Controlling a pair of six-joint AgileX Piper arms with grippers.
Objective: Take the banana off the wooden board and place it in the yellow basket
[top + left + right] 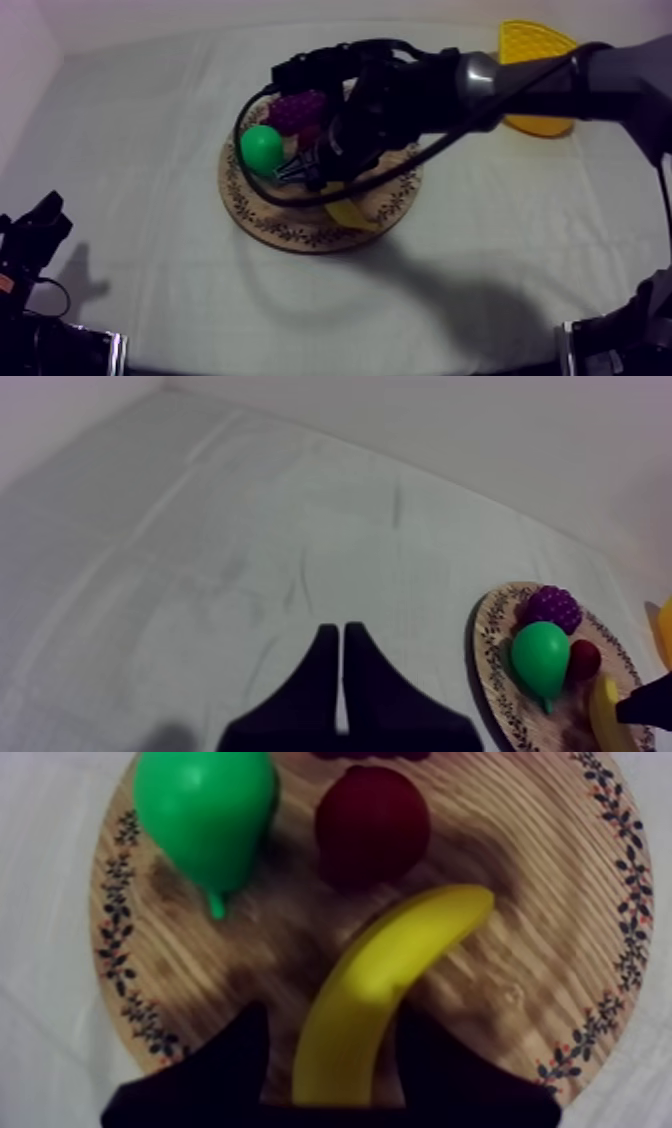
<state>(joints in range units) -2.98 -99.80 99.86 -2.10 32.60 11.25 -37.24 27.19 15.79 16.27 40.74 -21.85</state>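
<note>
right gripper (330,1014): jaws are spread astride banana (380,972) on wooden board (540,902) | left gripper (342,631): jaws are closed on nothing

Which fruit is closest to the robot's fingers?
The banana: long and yellow, it lies between the fingers of the right gripper. The pear, small red fruit and grapes sit farther off.

The right arm (610,75) is made of grey tube links with a silvery collar, giving way to bulky black housings behind the right pincer (332,1012). Its two matt black fingers (215,1072) are broad at the root and taper to blunt tips. The left pincer (337,634) has the same flat black tapered fingers, and the left arm (35,232) behind it is black and boxy.
</note>
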